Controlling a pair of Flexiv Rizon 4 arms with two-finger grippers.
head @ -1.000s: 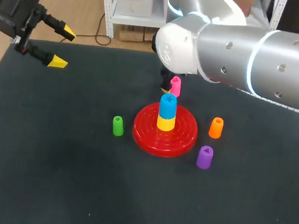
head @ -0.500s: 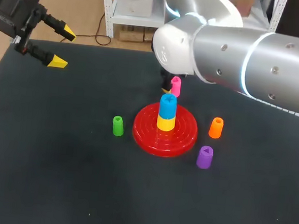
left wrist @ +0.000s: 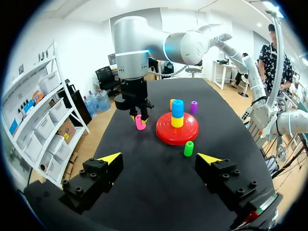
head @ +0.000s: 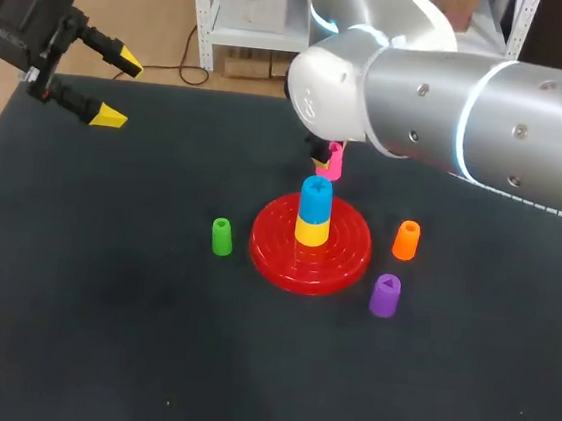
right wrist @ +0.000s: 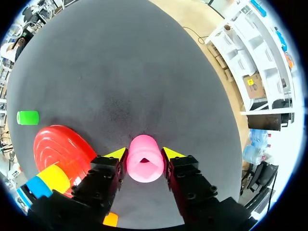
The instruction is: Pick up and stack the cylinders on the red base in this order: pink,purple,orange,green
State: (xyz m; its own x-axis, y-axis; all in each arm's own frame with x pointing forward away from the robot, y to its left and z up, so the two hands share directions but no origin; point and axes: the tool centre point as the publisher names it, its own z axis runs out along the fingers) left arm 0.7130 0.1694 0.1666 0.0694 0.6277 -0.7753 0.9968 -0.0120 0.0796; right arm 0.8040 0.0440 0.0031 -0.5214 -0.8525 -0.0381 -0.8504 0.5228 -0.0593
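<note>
- Right claw [right wrist: 144, 154] is closed on the pink cylinder [right wrist: 143, 166]. Both yellow tips press its sides, and its hollow end faces the wrist camera.
- From the head view, that cylinder is just above the frame's centre, just beyond the far rim of the red base [head: 341, 262]. It is under the silver right arm [head: 474, 100], which enters from the right. Whether it touches the surface [head: 100, 302] cannot be told.
- At the frame's centre, the base lies on the dark surface. It carries a yellow cylinder [head: 311, 232] with a blue cylinder [head: 314, 199] stacked on top.
- Just left of the base, the green cylinder [head: 221, 236] stands upright.
- Near the base's right, the orange cylinder [head: 407, 240] stands upright. The purple cylinder [head: 385, 295] is at the base's lower right, apart from the orange one.
- At the upper left of the frame, the left claw [head: 118, 88] is well apart from everything. Its fingers are spread wide with nothing between them.
</note>
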